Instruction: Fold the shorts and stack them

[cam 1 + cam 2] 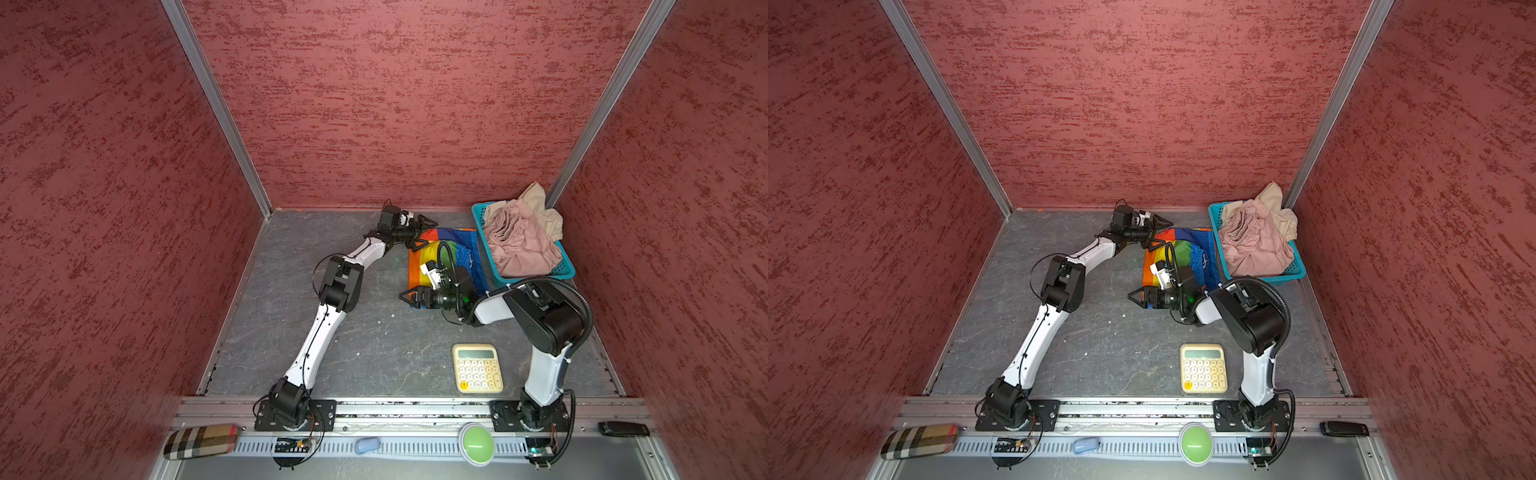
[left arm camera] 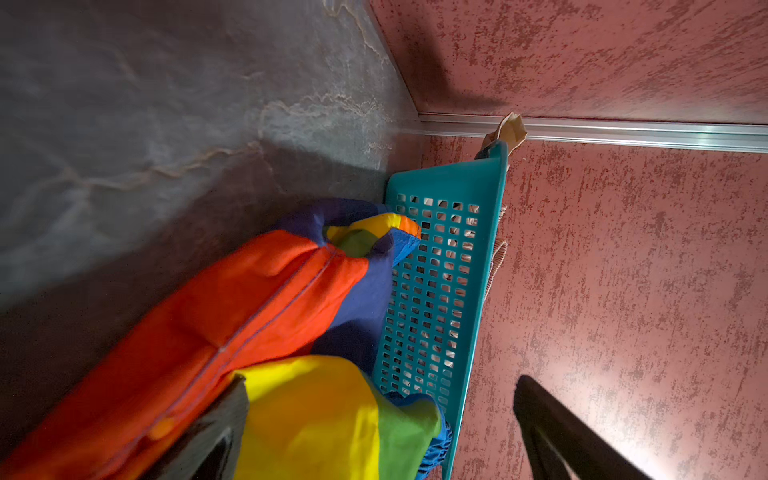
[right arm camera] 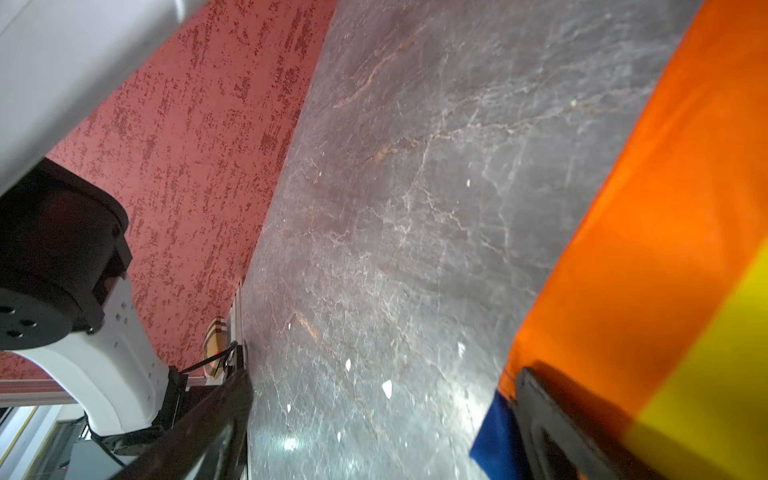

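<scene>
Two grippers hung with fingers wide at the rainbow shorts (image 1: pixel 417 266) lying on the table (image 1: pixel 353 332) at the basket's (image 1: pixel 540 276) 9 o'clock, left gripper (image 1: pixel 424 232) at their 11 o'clock corner and right gripper (image 1: pixel 409 300) at 7, where each would probably do best to pinch every layer squarely before folding.

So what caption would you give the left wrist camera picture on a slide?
Rainbow shorts rumpled on the grey table, right beside the teal basket in the corner.
</scene>
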Tool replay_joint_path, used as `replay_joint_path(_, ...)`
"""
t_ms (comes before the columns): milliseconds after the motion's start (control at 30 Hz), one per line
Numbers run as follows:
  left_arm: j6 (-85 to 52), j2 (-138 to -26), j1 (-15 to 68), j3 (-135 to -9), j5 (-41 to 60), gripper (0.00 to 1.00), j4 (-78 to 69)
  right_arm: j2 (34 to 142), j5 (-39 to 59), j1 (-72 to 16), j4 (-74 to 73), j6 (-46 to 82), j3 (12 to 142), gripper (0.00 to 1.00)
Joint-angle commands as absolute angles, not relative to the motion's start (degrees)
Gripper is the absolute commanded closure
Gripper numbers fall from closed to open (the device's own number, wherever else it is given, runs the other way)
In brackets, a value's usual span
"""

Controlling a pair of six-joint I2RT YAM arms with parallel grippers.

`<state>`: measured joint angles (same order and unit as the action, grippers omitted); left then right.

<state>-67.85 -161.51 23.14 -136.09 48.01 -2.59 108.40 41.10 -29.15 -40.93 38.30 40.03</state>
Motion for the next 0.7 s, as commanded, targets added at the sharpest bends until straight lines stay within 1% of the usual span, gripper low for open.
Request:
replay_joint_path(0, -65.5, -164.8, 21.6, -135.6, 45.9, 0.01, 1.5, 106.6, 40.8, -29.5, -35.6, 38.5, 36.9, 0.01)
replay_joint_path(133, -64.9, -164.4, 21.3, -135.4, 45.9, 0.01, 2.3, 104.0, 40.7, -29.9, -32.7, 37.8, 36.8, 0.01)
replay_joint_path(200, -64.3, -162.8, 20.9, -135.5, 46.3, 0.00, 2.5, 99.9, 40.2, -29.8, -29.7, 37.4, 37.7, 0.01)
replay_joint_path(267, -62.0, -159.5, 20.3, -135.7, 46.3, 0.01, 3.9, 94.6, 38.0, -29.6, -23.2, 34.7, 40.3, 0.01)
replay_joint_path(333, -58.4, -155.3, 19.6, -136.8, 46.1, 0.01, 7.1, 88.7, 34.3, -28.5, -13.2, 30.4, 44.3, 0.01)
replay_joint_path(433, -53.5, -148.4, 17.6, -137.0, 45.8, 0.01, 12.1, 81.1, 29.5, -24.3, -2.1, 25.9, 49.2, 0.01)
replay_joint_path(500, -52.6, -143.4, 15.6, -133.7, 46.0, 0.01, 12.0, 78.9, 26.7, -21.4, 4.3, 23.1, 52.2, 0.01)
replay_joint_path(567, -52.5, -138.4, 13.9, -128.0, 46.4, 0.01, 10.5, 79.0, 23.2, -19.6, 10.2, 19.8, 55.0, 0.01)
replay_joint_path(667, -51.1, -131.4, 12.3, -115.8, 46.7, 0.01, 9.6, 81.4, 20.6, -18.1, 13.7, 18.0, 56.8, 0.01)
